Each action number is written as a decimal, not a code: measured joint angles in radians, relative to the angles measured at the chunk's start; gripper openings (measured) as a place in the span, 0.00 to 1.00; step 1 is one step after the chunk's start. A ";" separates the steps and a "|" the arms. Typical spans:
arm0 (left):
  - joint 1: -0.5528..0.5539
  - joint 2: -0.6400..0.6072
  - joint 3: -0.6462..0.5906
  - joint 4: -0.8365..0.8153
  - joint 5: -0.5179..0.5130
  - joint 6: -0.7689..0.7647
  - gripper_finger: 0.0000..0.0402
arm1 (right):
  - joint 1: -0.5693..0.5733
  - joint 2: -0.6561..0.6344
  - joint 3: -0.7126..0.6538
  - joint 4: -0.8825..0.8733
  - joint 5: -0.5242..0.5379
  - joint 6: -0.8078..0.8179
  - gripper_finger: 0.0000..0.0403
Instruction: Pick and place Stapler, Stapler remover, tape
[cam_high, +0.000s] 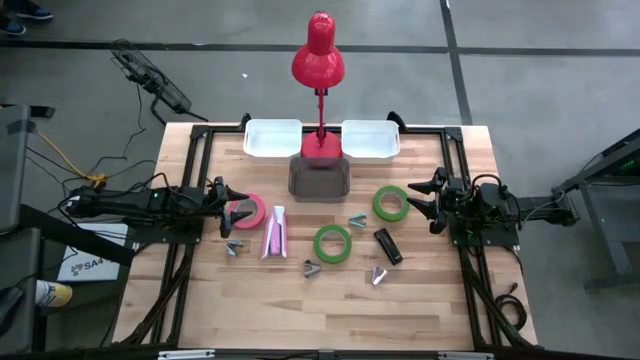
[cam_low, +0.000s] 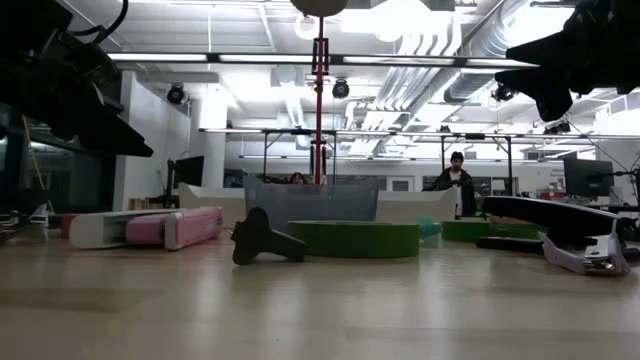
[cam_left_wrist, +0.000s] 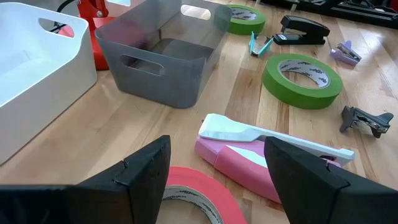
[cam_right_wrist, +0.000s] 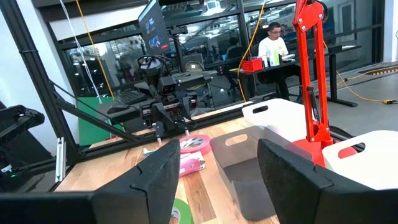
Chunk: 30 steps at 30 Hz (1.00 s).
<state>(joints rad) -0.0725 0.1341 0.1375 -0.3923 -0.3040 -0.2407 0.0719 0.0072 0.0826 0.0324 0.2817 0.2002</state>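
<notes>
My left gripper (cam_high: 228, 210) (cam_left_wrist: 214, 180) is open and hovers above the left part of the pink tape ring (cam_high: 247, 211) (cam_left_wrist: 199, 198), which lies flat on the table. Beside it lies a pink-and-white stapler (cam_high: 273, 232) (cam_left_wrist: 249, 155). Two green tape rings (cam_high: 333, 243) (cam_high: 391, 203) lie flat toward the middle and right. A black stapler (cam_high: 387, 246) and several small staple removers (cam_high: 313, 268) (cam_high: 379, 275) (cam_high: 234, 248) are scattered around them. My right gripper (cam_high: 428, 197) (cam_right_wrist: 217, 180) is open and raised, just right of the far green ring.
A grey bin (cam_high: 319, 176) stands at the table's far middle, with a white bin (cam_high: 272, 138) (cam_high: 370, 140) on either side behind it. A red desk lamp (cam_high: 318, 60) rises behind the grey bin. Bare wood lies along the near edge. A person (cam_low: 456, 180) sits in the room beyond.
</notes>
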 joint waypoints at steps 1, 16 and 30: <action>0.000 0.000 0.000 0.000 0.000 0.000 0.64 | 0.000 0.000 0.000 0.000 0.000 0.000 0.51; 0.000 0.000 0.000 0.000 0.000 0.000 0.64 | 0.000 0.000 0.000 0.000 0.000 0.000 0.51; 0.000 0.000 0.000 0.000 0.000 0.000 0.64 | 0.000 0.000 0.000 0.018 0.033 0.107 0.51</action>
<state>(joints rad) -0.0727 0.1341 0.1375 -0.3923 -0.3042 -0.2406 0.0723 0.0074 0.0829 0.0507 0.3147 0.3072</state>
